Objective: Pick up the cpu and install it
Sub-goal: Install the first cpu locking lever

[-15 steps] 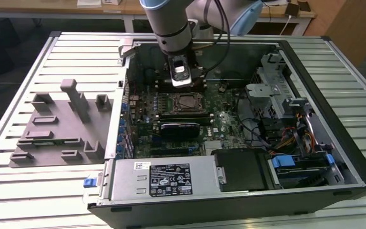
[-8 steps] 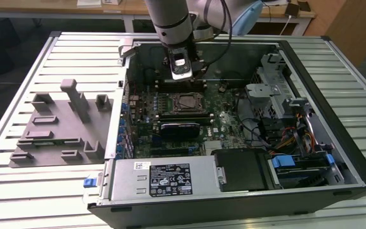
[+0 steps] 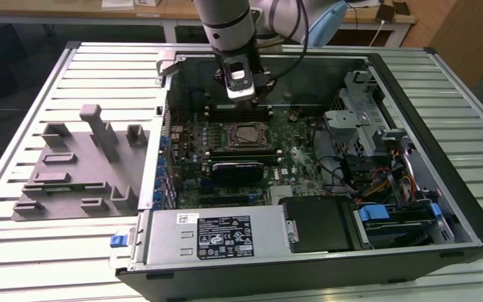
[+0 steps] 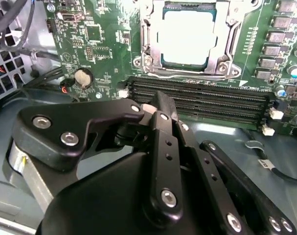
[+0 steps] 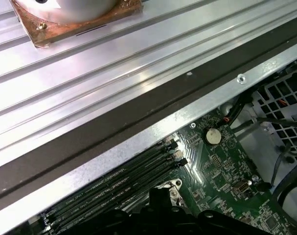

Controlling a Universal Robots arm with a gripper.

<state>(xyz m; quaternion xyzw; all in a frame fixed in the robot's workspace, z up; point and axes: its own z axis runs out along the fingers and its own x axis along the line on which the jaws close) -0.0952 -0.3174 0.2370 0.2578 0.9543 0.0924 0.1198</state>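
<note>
Already the cpu lies flat inside its socket frame on the motherboard, its pale metal top facing up. The gripper hangs over the memory slots, just beside that socket on the side nearer the case wall, and its black fingers look drawn together on nothing, apart from the chip. Seen in the exterior view, the gripper stands upright above the board, just behind the socket. To do this step well, I judge the chip should sit level and square in the frame, untouched by the fingers, and any rise should be straight up, clear of the socket's metal bracket and the slot latches.
</note>
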